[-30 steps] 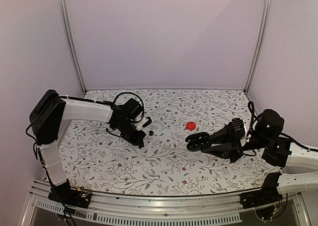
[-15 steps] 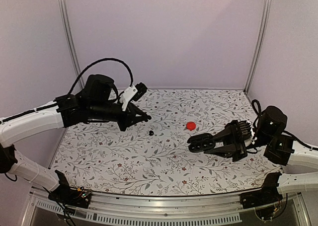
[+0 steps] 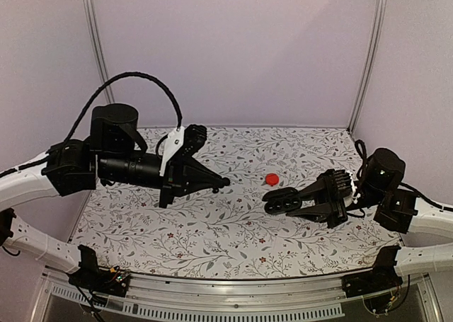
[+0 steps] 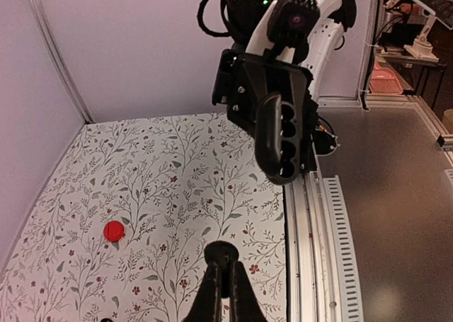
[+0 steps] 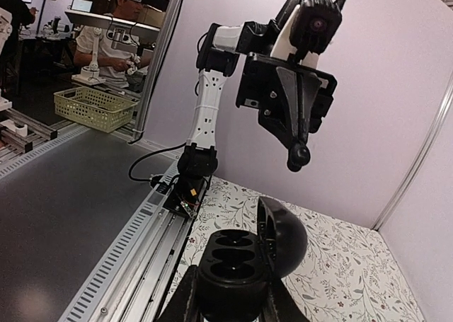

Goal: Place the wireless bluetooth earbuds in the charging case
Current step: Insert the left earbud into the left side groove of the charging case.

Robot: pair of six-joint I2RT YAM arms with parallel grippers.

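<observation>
My left gripper [image 3: 221, 183] hangs above the middle of the table, pointing right, shut on one tiny black earbud [image 4: 221, 254] that sticks out past its fingertips. In the right wrist view the earbud [image 5: 298, 156] shows as a round bead at the tip of the left gripper [image 5: 296, 146]. My right gripper [image 3: 294, 203] is shut on the base of the charging case [image 5: 235, 262]. The case's lid [image 5: 285, 238] stands open and its sockets are empty. The case [image 3: 278, 201] faces the left gripper, a short gap to the right of the earbud.
A flat red disc [image 3: 272, 178] lies on the floral table cover [image 3: 212, 237] just behind the case, also seen as the disc [image 4: 114, 231] in the left wrist view. The metal rail [image 3: 233, 290] runs along the near edge.
The left arm has lifted off the table and swung right, carrying the earbud toward the case. The right gripper with the open case has barely moved.
</observation>
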